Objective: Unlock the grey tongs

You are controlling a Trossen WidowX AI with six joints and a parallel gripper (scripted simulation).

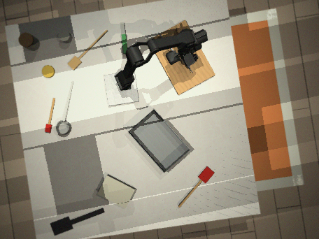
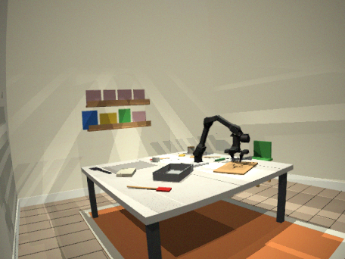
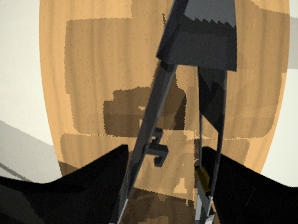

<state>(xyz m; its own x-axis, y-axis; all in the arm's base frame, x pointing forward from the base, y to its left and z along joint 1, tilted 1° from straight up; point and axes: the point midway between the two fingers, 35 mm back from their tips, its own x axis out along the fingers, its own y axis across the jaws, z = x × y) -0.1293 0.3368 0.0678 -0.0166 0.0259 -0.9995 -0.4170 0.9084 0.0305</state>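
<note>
Wooden board (image 1: 201, 77) (image 2: 227, 169) (image 3: 52, 65) beneath, grey tongs (image 1: 189, 66) (image 2: 237, 165) (image 3: 152, 115) spread between fingertips of pincer (image 1: 180, 59) (image 2: 239, 154) (image 3: 165, 151).

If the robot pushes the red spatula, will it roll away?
Probably not: the red spatula's head looks flat and square, so it would likely slide. Its thin handle looks straight and stiff, so it probably won't flop.

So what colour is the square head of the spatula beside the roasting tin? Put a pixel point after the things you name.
Red (image 1: 206, 174) (image 2: 164, 189), clearest from the top.
</note>
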